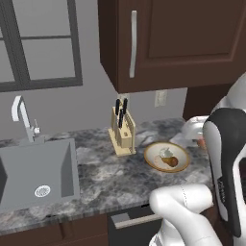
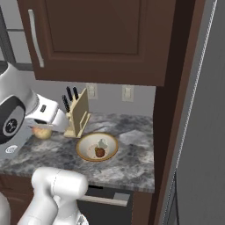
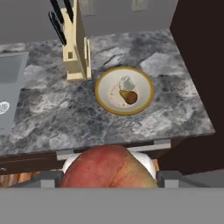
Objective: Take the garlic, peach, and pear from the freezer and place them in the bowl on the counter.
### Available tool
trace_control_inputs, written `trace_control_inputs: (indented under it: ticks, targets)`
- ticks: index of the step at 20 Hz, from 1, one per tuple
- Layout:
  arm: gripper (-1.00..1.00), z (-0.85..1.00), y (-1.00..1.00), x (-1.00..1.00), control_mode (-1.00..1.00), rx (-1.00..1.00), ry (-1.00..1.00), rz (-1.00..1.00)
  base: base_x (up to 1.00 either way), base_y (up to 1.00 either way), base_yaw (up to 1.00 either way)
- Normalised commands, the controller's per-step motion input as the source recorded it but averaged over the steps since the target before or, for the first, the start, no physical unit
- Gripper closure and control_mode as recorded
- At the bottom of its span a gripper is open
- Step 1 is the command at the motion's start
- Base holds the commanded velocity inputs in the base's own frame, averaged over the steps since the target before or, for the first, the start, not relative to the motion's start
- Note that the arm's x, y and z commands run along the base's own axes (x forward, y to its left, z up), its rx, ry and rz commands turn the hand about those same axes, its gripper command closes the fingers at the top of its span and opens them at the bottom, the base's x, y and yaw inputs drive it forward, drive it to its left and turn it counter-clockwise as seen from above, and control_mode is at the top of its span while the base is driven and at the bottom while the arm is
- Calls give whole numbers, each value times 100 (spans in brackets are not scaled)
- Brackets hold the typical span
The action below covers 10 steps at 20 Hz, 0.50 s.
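The end effector (image 3: 109, 175) holds a round red and yellow peach (image 3: 108, 168) between its two fingers, up in the air on the near side of the dark grey marbled stone table (image 3: 43, 113). The peach looks soft and smooth, so it can bruise or slip; a gentle hold across its fat middle seems best. It looks light. The shallow cream bowl with a tan rim (image 3: 105, 103) sits farther away, right of the pale wooden knife block (image 3: 76, 52). A small whitish garlic bulb (image 3: 127, 82) and a brown pear (image 3: 129, 96) lie inside it.
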Motion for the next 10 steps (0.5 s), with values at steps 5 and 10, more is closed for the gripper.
trace_control_inputs:
  ticks: [5,10]
  targets:
    - [100,-73,-1,57,-100,0,16,1,0,0,0]
    - [100,-82,-9,71,-100,0,5,7,0,0,0]
